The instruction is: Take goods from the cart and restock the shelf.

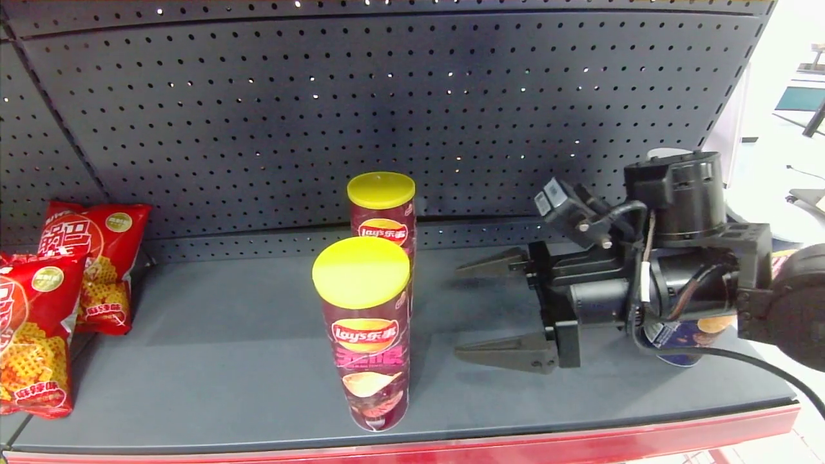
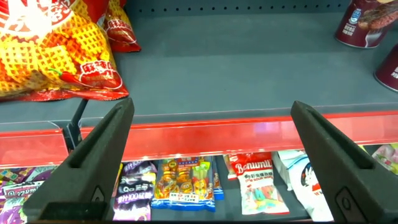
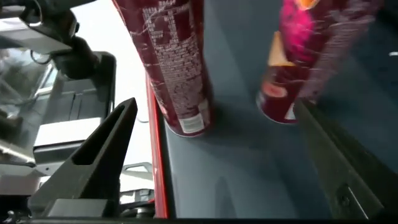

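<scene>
Two maroon chip canisters with yellow lids stand upright on the grey shelf point(image 1: 213, 335). The front canister point(image 1: 366, 335) point(image 3: 177, 62) is near the red shelf edge, and the rear canister point(image 1: 383, 209) point(image 3: 311, 56) stands just behind it. My right gripper point(image 1: 459, 311) point(image 3: 214, 106) hovers over the shelf to the right of both, open, holding nothing and clear of them. My left gripper point(image 2: 212, 106) is open and empty in front of the shelf's red front edge point(image 2: 205, 134), below shelf level. The canisters' bases point(image 2: 367, 22) show at the far right there.
Red snack bags point(image 1: 90, 264) point(image 2: 56, 56) lie at the shelf's left end. A blue canister point(image 1: 683, 338) stands at the right, mostly hidden behind my right arm. A perforated back panel point(image 1: 387, 116) closes the shelf. Packets point(image 2: 186, 183) fill the lower shelf.
</scene>
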Controlling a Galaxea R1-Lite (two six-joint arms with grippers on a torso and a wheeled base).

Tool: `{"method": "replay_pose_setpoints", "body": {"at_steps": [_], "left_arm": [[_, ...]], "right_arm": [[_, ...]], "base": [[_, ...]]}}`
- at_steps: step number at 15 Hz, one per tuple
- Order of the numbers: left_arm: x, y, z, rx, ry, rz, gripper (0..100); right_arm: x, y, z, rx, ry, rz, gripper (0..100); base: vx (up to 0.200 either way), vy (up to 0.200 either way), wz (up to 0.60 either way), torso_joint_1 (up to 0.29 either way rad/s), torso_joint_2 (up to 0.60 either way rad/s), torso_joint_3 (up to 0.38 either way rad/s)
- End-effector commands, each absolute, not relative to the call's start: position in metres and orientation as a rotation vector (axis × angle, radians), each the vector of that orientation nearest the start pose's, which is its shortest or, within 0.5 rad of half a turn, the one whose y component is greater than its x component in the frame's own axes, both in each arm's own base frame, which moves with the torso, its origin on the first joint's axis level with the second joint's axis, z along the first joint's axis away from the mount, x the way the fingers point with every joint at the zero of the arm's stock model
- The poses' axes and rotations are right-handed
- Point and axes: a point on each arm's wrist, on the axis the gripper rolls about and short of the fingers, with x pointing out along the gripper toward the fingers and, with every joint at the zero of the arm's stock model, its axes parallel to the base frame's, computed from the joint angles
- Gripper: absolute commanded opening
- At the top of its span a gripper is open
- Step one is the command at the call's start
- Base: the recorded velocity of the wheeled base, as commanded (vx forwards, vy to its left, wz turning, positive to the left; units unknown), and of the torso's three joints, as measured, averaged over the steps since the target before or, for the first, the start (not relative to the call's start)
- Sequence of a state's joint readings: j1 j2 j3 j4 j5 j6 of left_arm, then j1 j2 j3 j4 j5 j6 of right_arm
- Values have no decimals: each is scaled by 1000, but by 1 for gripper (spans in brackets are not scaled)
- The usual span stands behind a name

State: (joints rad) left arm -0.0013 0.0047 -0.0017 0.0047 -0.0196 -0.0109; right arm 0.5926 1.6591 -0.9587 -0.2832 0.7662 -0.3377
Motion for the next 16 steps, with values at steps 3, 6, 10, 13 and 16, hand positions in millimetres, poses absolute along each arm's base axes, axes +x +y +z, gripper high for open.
{"method": "replay_pose_setpoints", "body": {"at_steps": [3, 6, 10, 13, 16], "left_arm": [[-22, 0, 76, -11, 9, -21, 100], [-22, 0, 76, -12, 9, -21, 100], [-22, 0, 76, -12, 9, -21, 100], [-22, 0, 76, -12, 9, -21, 100], [-22, 0, 76, -11, 9, -21, 100]], "right_arm": [[203, 139, 251, -252, 48, 1324, 100], [154, 112, 265, -264, -55, 1319, 100], [78, 64, 268, -285, -243, 1282, 100], [21, 25, 255, -211, -308, 1101, 100], [-18, 8, 238, -43, -255, 835, 100]], "base": [[0, 0, 0, 0, 0, 0], [0, 0, 0, 0, 0, 0], [0, 0, 0, 0, 0, 0], [0, 0, 0, 0, 0, 0], [0, 0, 0, 0, 0, 0]]}}
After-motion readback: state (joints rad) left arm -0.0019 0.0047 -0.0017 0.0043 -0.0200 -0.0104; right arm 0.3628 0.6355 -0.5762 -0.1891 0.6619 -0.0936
